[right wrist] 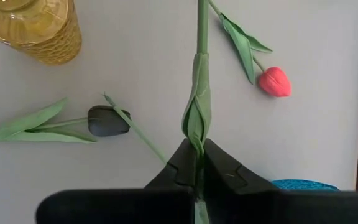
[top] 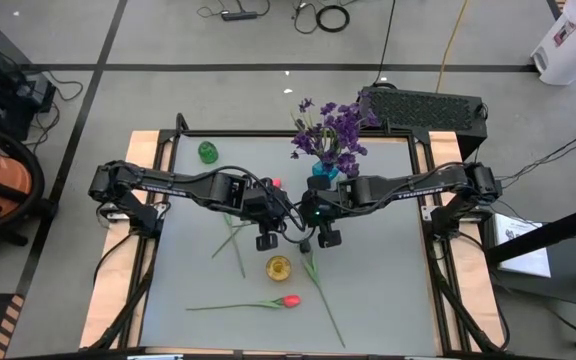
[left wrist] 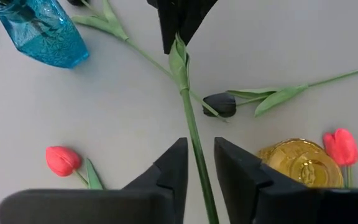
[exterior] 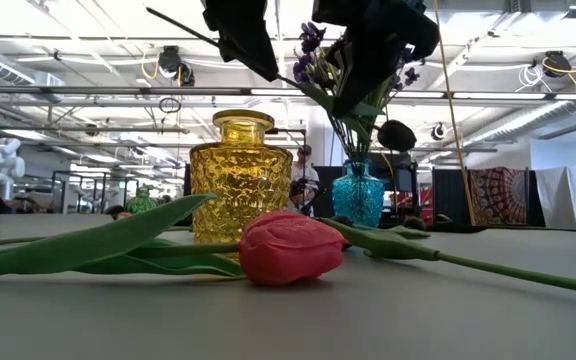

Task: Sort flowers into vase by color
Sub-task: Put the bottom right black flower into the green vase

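Bright, even overhead light, soft shadows; low view's foreground slightly blurred.

A lab hall: exposed ceiling pipes (exterior: 118,90), floor cables (top: 323,15), partitions.

An orange vacuum (top: 3,185) sat off to one side, cables (top: 320,14) were lying on the floor, plus a white bin (top: 571,42).
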`<state>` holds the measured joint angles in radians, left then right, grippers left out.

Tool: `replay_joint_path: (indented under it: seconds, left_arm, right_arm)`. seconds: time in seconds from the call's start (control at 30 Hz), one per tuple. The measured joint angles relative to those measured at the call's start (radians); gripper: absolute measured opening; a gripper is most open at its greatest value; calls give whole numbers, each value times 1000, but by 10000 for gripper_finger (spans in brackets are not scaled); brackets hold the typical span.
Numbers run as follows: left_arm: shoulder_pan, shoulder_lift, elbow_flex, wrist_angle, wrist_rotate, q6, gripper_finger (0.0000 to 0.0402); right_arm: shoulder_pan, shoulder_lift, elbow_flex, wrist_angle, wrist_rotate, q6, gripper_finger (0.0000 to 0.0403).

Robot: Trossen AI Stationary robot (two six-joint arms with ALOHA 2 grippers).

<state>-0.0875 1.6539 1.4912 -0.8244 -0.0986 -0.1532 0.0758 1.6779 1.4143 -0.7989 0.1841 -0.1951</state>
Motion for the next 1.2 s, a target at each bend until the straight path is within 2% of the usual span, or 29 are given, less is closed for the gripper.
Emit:
replay_joint_path:
  seconds: [0.2,0.7,1.03,1.2]
  left_arm:
    - [0,0,0,-4,43,-9,10]
    - [-1,0,0,-29,37,-23,3]
    - [-1,0,0,-35,7,-18,2]
    - [-1,0,0,-68,-74,-14,1]
  right_arm:
    - [1,0,0,1,-8,0,7]
    - [0,0,0,9,-1,-2,14]
    - [0,0,0,-1,4,2,104]
    - [11,0,0,-2,2,3,147]
